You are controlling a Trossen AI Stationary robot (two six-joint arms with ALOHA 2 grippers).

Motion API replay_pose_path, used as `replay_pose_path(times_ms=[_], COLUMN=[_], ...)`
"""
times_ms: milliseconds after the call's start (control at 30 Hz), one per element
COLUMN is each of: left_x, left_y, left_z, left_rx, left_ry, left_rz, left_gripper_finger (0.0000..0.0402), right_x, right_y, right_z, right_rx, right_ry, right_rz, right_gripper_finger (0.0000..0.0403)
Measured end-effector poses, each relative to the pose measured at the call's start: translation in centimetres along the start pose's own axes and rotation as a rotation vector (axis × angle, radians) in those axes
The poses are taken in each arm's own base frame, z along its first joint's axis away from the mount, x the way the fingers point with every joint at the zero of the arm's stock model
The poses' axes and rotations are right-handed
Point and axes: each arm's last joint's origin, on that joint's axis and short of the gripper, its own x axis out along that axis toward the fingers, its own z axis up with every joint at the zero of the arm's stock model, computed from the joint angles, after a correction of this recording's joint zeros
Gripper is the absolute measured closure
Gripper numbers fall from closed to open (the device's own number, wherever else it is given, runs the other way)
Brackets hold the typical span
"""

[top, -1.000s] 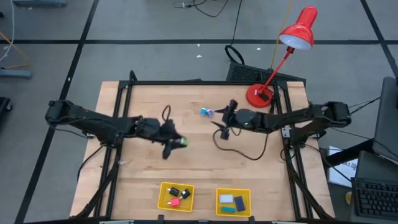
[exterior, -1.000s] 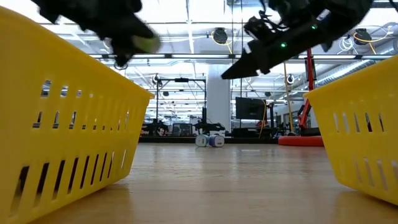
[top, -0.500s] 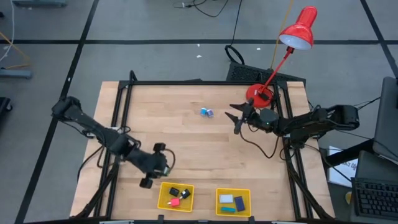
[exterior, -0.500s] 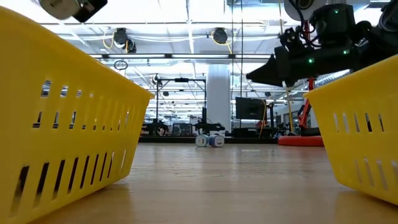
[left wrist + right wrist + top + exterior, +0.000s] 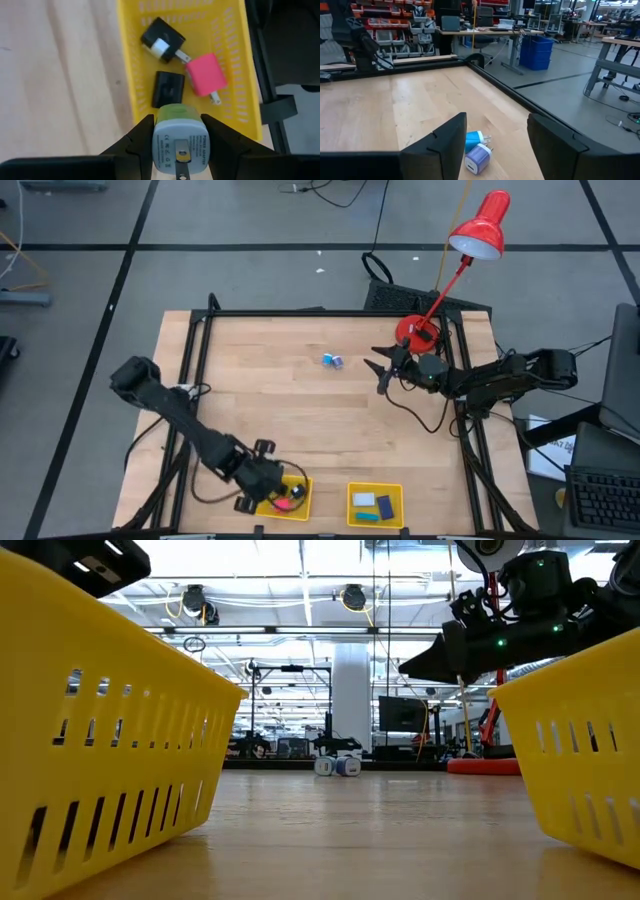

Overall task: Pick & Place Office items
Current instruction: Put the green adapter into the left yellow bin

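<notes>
Charger delivery under way at left yellow tray.
Green-white charger (image 5: 180,142) is being held between left gripper (image 5: 177,145) fingers above left yellow tray (image 5: 244,80), holding three items; right wrist view is resolving two chargers (image 5: 476,150) left on worktop (image 5: 300,400), before the right gripper's (image 5: 492,145) parted fingers.

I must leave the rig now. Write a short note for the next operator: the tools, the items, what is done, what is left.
Left tool: shut on the green-and-white charger, over the left yellow tray.
Right tool: open, empty, near the red lamp base, facing the two blue chargers.
Done: two black plugs and a pink plug are in the left tray; the right yellow tray holds some items.
Left: drop the green charger into the tray, then collect the two blue chargers from the table.
</notes>
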Motion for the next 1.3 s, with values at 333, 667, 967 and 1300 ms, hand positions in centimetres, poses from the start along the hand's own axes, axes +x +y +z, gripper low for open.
replay_pose_path(times_ms=[333, 667, 967, 1300], left_x=[4.1, 5.0, 6.3, 7.2], left_y=[-1.5, -2.1, -1.9, -1.5], left_z=[-0.1, -0.5, -0.6, -0.6], left_rx=[0.042, 0.068, 0.079, -0.026], left_ry=[0.109, 0.149, 0.184, 0.204], left_rz=[0.065, 0.042, 0.043, 0.058], left_gripper_finger=[0.0268, 0.0268, 0.0268, 0.021], right_x=[0.0, 0.0, 0.0, 0.0], right_y=[0.0, 0.2, 0.2, 0.2], right_z=[0.0, 0.0, 0.0, 0.0], right_rx=[0.059, 0.056, 0.055, 0.054], right_ry=[-0.004, -0.004, -0.004, -0.004], right_rz=[0.002, 0.01, 0.01, 0.01], right_gripper_finger=[0.0209, 0.0212, 0.0214, 0.0218])
